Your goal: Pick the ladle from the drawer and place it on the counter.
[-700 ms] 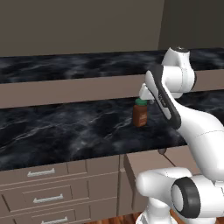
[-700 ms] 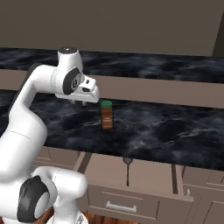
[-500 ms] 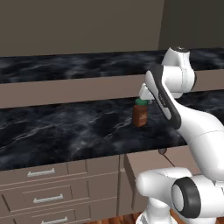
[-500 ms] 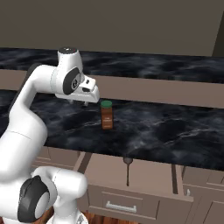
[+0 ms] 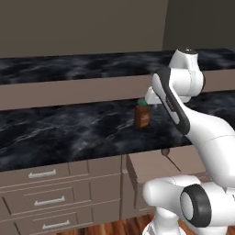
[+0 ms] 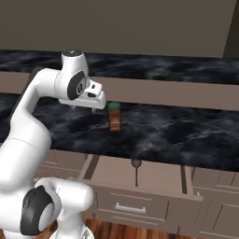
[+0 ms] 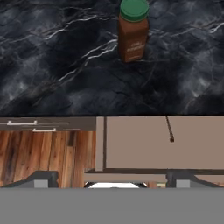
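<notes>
Tool (image 6: pixel 94 106) raised above the tabletop (image 6: pixel 186 135), jaws spread wide, nothing between them. It hangs just left of the brown jar (image 6: pixel 114 117) with green lid in the right base view; the arm covers most of it in the left base view.

Jar stands upright on the black marble, set back from the front edge.

Drawer (image 6: pixel 154 179) pulled out below the tabletop edge, silver bar handle on its front. Ladle (image 6: pixel 136 170) lies on the drawer floor, round bowl close under the tabletop edge, slim handle pointing out toward the drawer front. In the hand view it (image 7: pixel 169 129) shows as a thin dark line.

Closed taupe drawer fronts (image 5: pixel 43 188) sit left of the open drawer; wood floor (image 7: pixel 48 155) below.
</notes>
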Available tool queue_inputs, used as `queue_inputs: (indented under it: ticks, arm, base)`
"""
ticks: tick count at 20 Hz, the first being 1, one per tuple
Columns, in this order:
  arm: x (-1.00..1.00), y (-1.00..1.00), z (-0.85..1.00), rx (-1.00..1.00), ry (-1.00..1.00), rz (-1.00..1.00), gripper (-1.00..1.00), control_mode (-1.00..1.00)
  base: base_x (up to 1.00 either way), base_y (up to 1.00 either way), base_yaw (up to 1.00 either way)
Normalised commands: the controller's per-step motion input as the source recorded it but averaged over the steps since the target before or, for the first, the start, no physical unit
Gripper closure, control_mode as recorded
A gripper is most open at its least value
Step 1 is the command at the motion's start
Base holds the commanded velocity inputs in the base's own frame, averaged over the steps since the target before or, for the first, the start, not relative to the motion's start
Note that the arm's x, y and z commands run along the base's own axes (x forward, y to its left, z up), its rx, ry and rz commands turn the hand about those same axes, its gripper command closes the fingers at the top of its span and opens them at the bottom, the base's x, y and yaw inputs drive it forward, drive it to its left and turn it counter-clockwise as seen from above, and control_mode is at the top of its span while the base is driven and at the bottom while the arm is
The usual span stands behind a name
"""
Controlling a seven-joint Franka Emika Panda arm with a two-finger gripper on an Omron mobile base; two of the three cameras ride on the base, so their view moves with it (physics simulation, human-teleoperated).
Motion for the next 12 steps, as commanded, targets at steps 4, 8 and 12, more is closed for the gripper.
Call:
queue_inputs:
  ticks: [4,8,12]
  arm:
    - [0.00,0.00,0.00,0.00,0.00,0.00,-1.00,1.00]
    - [0.00,0.00,0.00,0.00,0.00,0.00,-1.00,1.00]
    - [0.00,0.00,0.00,0.00,0.00,0.00,-1.00,1.00]
  base:
    - [-0.52,-0.27,-0.06]
    - [0.00,-0.04,-0.14]
    - [0.00,0.02,-0.30]
